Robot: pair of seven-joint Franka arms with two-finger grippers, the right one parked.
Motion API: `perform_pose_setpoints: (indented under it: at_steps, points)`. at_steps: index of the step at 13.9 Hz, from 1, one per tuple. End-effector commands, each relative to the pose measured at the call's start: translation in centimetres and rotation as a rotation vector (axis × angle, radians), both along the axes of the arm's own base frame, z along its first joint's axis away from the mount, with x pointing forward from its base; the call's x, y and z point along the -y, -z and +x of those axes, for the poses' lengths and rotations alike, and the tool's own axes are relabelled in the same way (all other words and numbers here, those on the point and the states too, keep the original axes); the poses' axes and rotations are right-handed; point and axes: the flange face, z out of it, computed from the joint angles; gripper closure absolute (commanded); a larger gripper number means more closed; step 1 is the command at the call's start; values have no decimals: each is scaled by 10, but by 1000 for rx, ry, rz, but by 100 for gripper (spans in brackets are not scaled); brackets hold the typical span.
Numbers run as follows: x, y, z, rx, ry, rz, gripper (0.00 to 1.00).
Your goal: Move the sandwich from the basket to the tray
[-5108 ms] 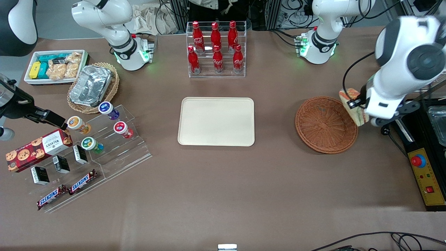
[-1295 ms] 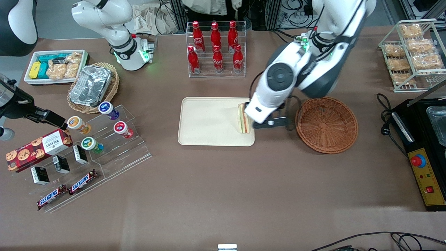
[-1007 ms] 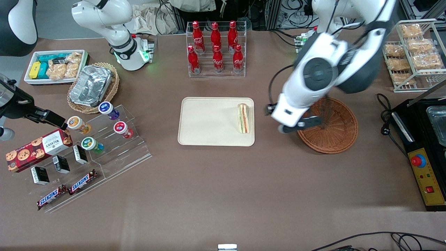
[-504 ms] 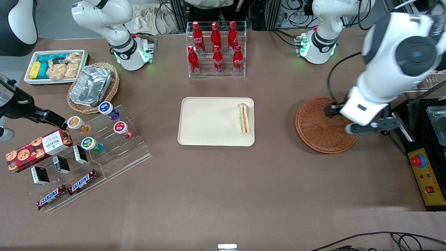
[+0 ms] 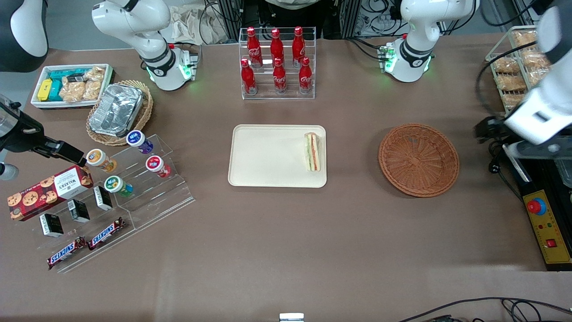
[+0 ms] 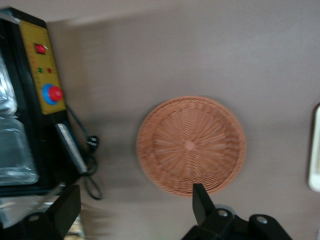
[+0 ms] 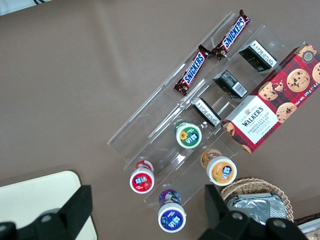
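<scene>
We see the sandwich (image 5: 313,151) on its side in the tray (image 5: 268,156), at the edge nearest the empty basket (image 5: 418,159); our pincer (image 6: 135,215) hangs released, past the basket from it, toward the working arm's end of the desk (image 5: 286,232).

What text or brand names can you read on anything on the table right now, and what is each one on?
"SNICKERS": two bars on the acrylic step stand.
"WALKERS": red tartan cookie box; its smaller print is too small to read.
Coca-Cola script: red bottles in the clear rack, barely legible.
Yogurt cup lids and small black boxes: unreadable.
Sandwich, tray, basket: no text.
Gripper, above the table beside the basket: no text.
</scene>
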Motion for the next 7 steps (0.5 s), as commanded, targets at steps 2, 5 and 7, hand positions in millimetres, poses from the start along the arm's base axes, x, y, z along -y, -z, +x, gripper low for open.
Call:
perform_pose_setpoints:
  at_steps: [2,5,7]
  points:
    - [-38,-30,-30,-14,76,-105,1]
    - [-40,-33,-31,-7,48,-137,1]
    - [-40,-34,-31,-3,44,-153,1]
